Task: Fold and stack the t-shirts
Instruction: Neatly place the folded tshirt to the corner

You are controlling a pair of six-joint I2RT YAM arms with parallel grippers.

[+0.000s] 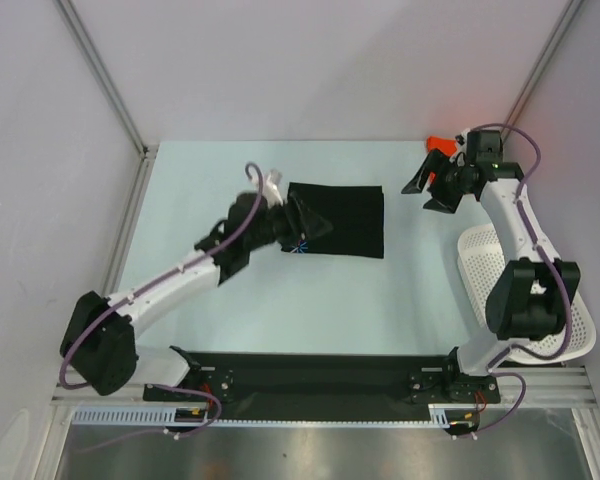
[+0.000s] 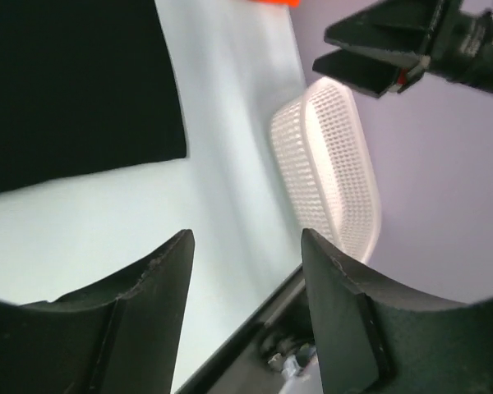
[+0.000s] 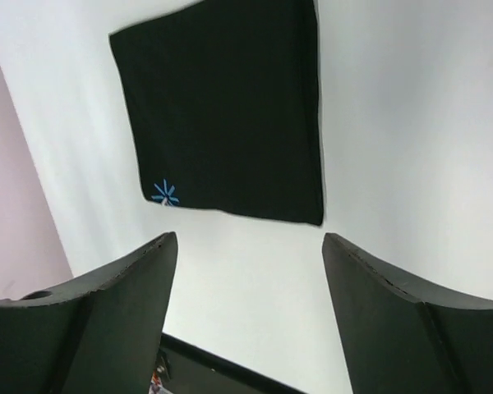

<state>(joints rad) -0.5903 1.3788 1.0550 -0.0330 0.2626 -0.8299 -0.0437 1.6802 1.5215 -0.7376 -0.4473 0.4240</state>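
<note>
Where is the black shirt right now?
In the top view the black shirt lies folded flat mid-table, its left edge by the left gripper, with the right gripper off to its right.

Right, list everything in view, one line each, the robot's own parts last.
table: one, pale, fills the workspace
black t-shirt: one, black with a small pale blue starburst print, lying flat as a neat rectangle mid-table
orange-red t-shirt: one, bright orange-red, far right corner, only a small part showing
basket: one, white mesh plastic, right side towards the near edge
left gripper: one, black, open and empty, over the black t-shirt's left edge
right gripper: one, black, open and empty, raised at the far right
</note>
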